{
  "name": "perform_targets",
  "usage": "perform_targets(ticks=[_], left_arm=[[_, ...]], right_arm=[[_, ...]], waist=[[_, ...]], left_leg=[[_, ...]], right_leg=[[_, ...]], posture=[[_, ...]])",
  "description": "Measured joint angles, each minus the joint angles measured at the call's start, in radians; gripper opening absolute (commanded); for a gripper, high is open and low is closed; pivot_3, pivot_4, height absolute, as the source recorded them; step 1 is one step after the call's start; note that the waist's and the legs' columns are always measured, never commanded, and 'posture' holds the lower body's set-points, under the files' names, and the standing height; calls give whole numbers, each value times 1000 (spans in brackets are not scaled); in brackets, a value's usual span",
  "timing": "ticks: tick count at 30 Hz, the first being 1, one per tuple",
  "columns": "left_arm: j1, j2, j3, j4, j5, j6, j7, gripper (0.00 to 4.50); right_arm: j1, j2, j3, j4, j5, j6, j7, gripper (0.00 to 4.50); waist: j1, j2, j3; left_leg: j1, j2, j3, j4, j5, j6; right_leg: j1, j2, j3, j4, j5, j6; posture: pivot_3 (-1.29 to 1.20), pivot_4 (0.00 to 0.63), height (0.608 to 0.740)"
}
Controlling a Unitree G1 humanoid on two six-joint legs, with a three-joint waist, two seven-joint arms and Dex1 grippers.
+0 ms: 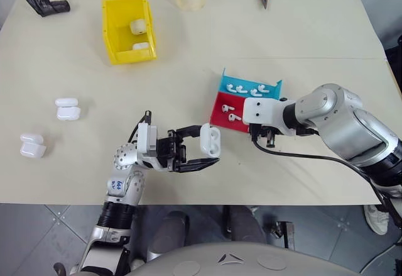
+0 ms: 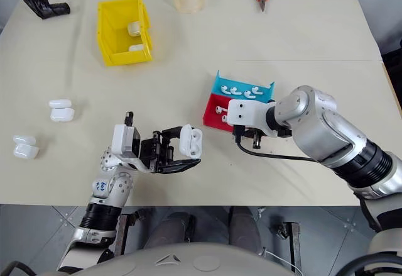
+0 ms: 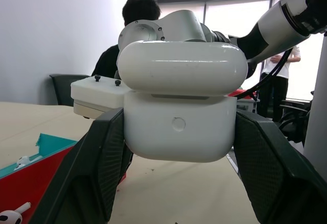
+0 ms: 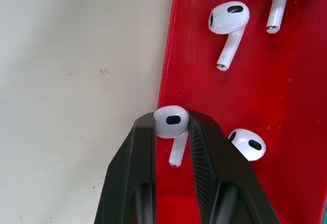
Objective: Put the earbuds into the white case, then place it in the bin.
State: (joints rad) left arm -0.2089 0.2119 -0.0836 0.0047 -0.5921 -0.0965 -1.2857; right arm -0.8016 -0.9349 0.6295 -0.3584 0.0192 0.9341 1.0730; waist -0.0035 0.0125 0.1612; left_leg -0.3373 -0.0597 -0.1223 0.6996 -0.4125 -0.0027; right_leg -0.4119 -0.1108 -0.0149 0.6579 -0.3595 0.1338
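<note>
Above the red tray point(image 4: 286, 96), right gripper point(image 4: 171, 124) pinching an earbud point(image 4: 172, 124); left gripper point(image 1: 202, 151) clamping white case point(image 1: 210, 140).

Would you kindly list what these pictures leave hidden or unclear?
- Right claw in the eye views: hidden under its own wrist, so its grip on an earbud shows from the wrist alone.
- White case in the left claw: interior faces away in the left wrist view.
- Yellow bin: near wall hides part of its floor.

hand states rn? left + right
Left hand: shut on the white case, lid open.
Right hand: shut on an earbud over the red tray.
</note>
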Motion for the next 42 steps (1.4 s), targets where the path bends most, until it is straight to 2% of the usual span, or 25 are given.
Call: perform_targets(ticks=[4, 9, 12, 15, 21, 28, 34, 42], left_arm=[[-2, 10, -9, -3, -10, 15, -28, 2802], [-23, 15, -11, -2, -38, 61, -45, 2802], [-32, 30, -12, -4, -54, 108, -49, 2802], [-38, 44, -7, -7, -77, 157, -50, 2802], [-73, 70, -2, -11, -107, 266, -44, 2802], [-110, 79, 8, -37, -130, 370, -15, 2802], [-140, 80, 24, -40, -149, 425, -6, 2802], [-141, 58, 26, -46, -155, 444, 7, 2802]], right_arm=[[57, -4, -126, -58, 62, 29, 8, 534], [188, 10, -412, -156, 212, 18, 13, 534], [329, 93, -561, -176, 264, -31, -46, 534], [447, 236, -664, -219, 326, -153, -104, 534], [537, 478, -825, -297, 523, -242, -245, 534], [641, 633, -835, -352, 623, -377, -357, 534], [760, 747, -708, -395, 638, -523, -373, 534], [778, 761, -581, -375, 587, -675, -369, 534]], waist=[[2, 0, 0], [5, -1, 0], [4, -2, -1], [-1, -2, -1], [-1, -2, -1], [-4, -1, -1], [-10, -1, -1], [-23, -1, -1]], left_leg=[[-1, -1, 0, 0, 0, 0], [-1, -2, -2, 0, 0, 0], [0, -2, -2, -1, 0, 0], [0, -2, -1, -1, 0, 0], [1, -2, -3, 0, 0, 0], [1, -4, -4, -1, 0, 1], [2, -4, -4, -1, 0, 1], [2, -4, -4, -1, 0, 1]], right_leg=[[0, 0, -1, 1, 0, 0], [2, 0, -4, 1, 0, 0], [2, 1, -4, 2, 0, 0], [1, 1, -3, 3, 0, 0], [1, 2, -3, 3, 0, 0], [1, 2, -3, 4, 0, 0], [1, 2, -3, 5, 0, 0], [1, 2, -4, 4, 0, 0]], posture=[[0, 150, 740], [0, 150, 740], [0, 150, 740], [0, 150, 740], [0, 150, 740], [0, 150, 740], [0, 150, 740], [0, 150, 740]])
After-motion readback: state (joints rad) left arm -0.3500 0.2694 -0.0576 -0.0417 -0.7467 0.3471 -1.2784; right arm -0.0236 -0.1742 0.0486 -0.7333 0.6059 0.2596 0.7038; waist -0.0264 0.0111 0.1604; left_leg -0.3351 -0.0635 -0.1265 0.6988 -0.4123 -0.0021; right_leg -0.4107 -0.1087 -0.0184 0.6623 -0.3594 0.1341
